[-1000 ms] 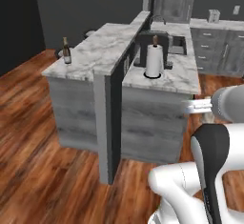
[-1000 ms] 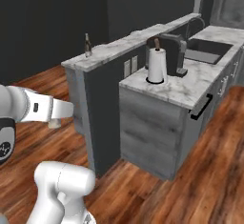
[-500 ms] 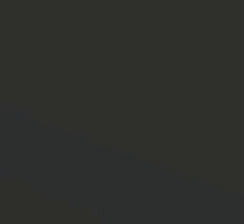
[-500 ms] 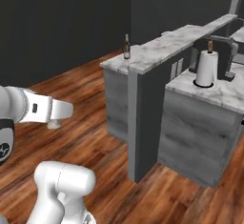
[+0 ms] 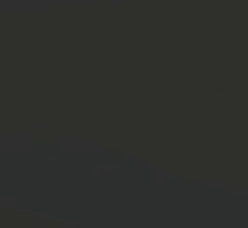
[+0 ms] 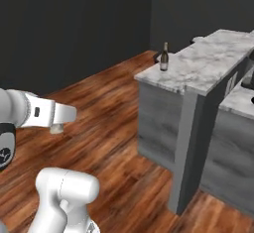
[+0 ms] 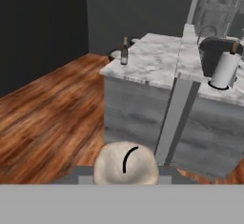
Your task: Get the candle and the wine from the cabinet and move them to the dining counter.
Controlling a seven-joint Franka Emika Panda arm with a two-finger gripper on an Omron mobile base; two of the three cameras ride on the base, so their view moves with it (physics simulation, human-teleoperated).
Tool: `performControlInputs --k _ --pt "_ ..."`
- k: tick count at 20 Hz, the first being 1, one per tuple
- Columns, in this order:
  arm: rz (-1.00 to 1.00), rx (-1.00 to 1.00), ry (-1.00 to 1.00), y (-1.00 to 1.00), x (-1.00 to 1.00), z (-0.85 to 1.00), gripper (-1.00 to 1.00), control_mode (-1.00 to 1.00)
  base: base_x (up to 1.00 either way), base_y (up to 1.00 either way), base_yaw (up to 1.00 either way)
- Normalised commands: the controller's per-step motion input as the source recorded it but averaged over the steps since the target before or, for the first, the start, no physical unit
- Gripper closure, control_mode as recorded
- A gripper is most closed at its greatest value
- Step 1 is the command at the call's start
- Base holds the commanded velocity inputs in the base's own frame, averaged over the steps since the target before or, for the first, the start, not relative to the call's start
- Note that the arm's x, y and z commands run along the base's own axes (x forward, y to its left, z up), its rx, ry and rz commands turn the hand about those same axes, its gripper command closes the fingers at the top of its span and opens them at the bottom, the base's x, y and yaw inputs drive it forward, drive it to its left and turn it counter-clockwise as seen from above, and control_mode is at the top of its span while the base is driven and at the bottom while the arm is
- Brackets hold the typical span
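Observation:
In the hand view the candle (image 7: 114,167), a short beige cylinder with a black wick, sits close at the bottom, and my gripper (image 7: 126,173) is shut on it. From the right base view the gripper (image 6: 58,127) hangs at the left over the wooden floor, with a pale bit of the candle (image 6: 56,128) under the hand. The wine (image 6: 163,57), a dark bottle, stands upright near the end of the dining counter (image 6: 208,71), well away from the gripper. It also shows ahead as the wine (image 7: 124,51) on the dining counter (image 7: 152,63). The cabinet is out of view.
A lower marble worktop (image 7: 217,94) joins the counter on the right, carrying a paper towel roll (image 7: 224,69) and a dark coffee machine. Wooden floor (image 6: 109,108) lies open between me and the counter. Dark walls stand behind. The left base view is uniformly dark.
The whole picture has shifted as the base turned: the counter now sits further right in the right base view. The left base view went dark. The grip on the candle is unchanged.

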Motion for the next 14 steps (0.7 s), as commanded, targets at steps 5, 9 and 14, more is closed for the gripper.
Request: performControlInputs --k 5,9,14 --pt "0.00 0.00 0.00 0.00 0.00 0.00 1.00 1.00 0.80 0.68 -0.01" --pt "0.00 0.00 0.00 0.00 0.00 0.00 1.00 1.00 0.88 0.73 -0.05" --pt "0.00 0.00 0.00 0.00 0.00 0.00 1.00 1.00 0.86 0.74 -0.11"
